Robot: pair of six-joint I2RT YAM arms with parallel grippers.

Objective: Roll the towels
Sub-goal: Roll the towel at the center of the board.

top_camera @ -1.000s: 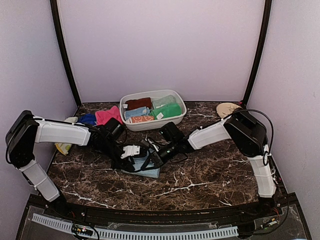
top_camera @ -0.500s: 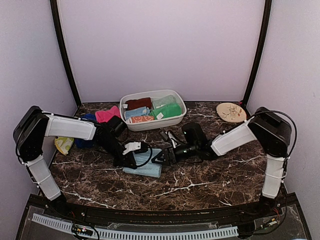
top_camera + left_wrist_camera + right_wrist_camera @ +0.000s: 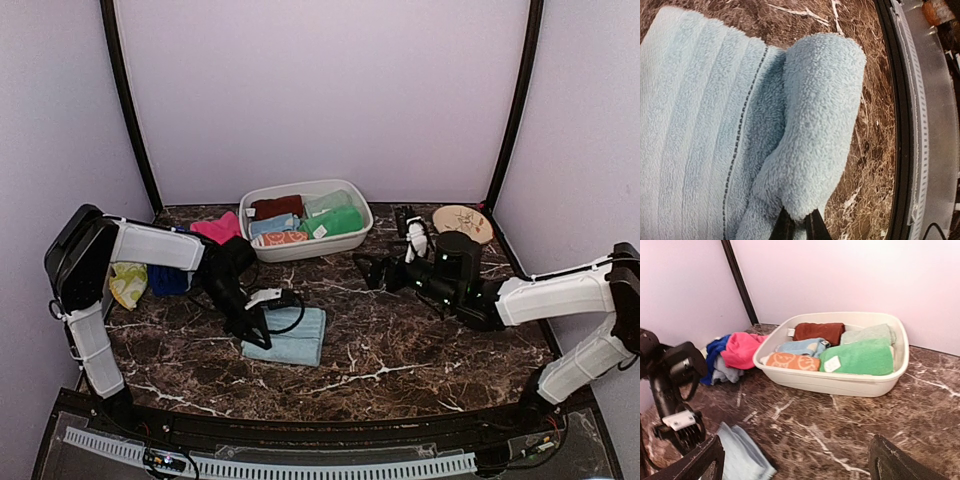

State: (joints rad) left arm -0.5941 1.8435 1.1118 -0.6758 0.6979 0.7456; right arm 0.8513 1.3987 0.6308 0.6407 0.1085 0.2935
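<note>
Top external view puts the pale blue towel (image 3: 295,340) flat on the bench (image 3: 420,350), just near of the white tub (image 3: 300,252). The left claw (image 3: 252,325) is down at the towel's left edge. The right claw (image 3: 366,270) hangs well apart to the right, between the tub and the plate (image 3: 462,222). A pink towel (image 3: 218,228) and a royal blue towel (image 3: 165,280) lie heaped at the far left, not yet rolled.

Left wrist view shows the start of a roll. One edge of the pale blue towel (image 3: 820,125) is turned over into a fat lip lying on the flat part. To my eye the step in hand is carrying that lip across the cloth. It would go best with the lip kept low and square to the stitched stripe, and turned evenly so the roll stays tight and does not cone. The left claw (image 3: 799,226) has its tips pinched together on the near end of the lip.

Right wrist view looks over the bench toward the tub (image 3: 830,382), which holds a green towel (image 3: 860,357) and a dark red towel (image 3: 817,331) among others, all rolled. The right claw (image 3: 800,460) has its fingers (image 3: 710,460) spread wide at the frame's two lower corners, holding and touching nothing. A steadying press from it on the towel's free end looks useful.
</note>
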